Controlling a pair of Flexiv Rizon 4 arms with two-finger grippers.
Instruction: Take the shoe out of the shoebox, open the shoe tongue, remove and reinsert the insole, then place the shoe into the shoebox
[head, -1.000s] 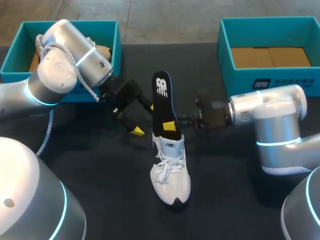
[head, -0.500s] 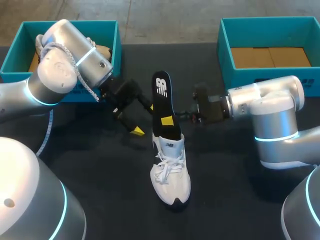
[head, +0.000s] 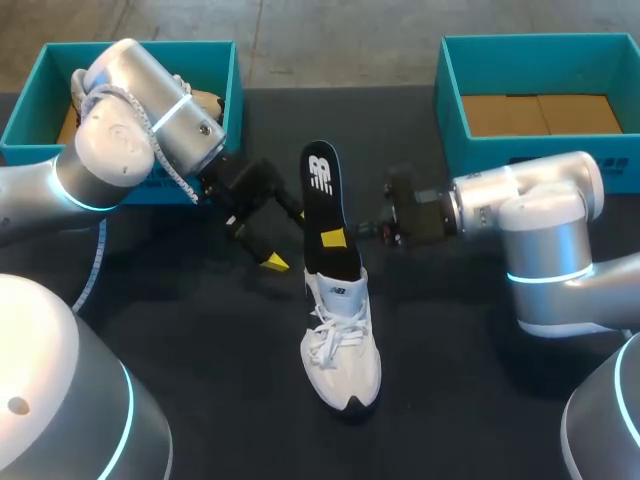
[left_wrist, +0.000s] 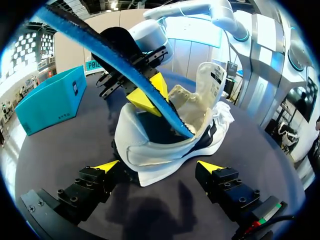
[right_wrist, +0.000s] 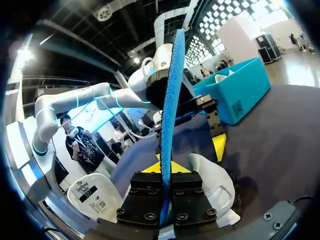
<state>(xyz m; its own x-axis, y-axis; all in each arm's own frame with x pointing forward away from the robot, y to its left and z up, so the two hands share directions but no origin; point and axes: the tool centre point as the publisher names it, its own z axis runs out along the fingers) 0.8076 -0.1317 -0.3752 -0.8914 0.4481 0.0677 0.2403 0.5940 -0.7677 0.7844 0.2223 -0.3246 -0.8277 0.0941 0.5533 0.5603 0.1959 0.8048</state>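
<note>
A white sneaker (head: 340, 340) stands on the black table, toe toward me. A dark insole (head: 325, 200) with a blue underside sticks up out of its opening, leaning toward the far side. My right gripper (head: 337, 238) comes in from the right and is shut on the insole; in the right wrist view the insole's blue edge (right_wrist: 172, 90) rises from between the closed fingers of the gripper (right_wrist: 165, 167). My left gripper (left_wrist: 157, 167) stands open with both its fingers to the left of the shoe, not around it. In the head view it (head: 290, 238) is left of the insole.
A teal box (head: 215, 70) at the back left holds another shoe. A second teal box (head: 455, 90) at the back right has a bare cardboard floor. A white cable (head: 95, 265) hangs off my left arm.
My right gripper has closed onto the insole and shifted slightly toward the far side. The insole's top leans a little more to the left. The left arm has kept still.
</note>
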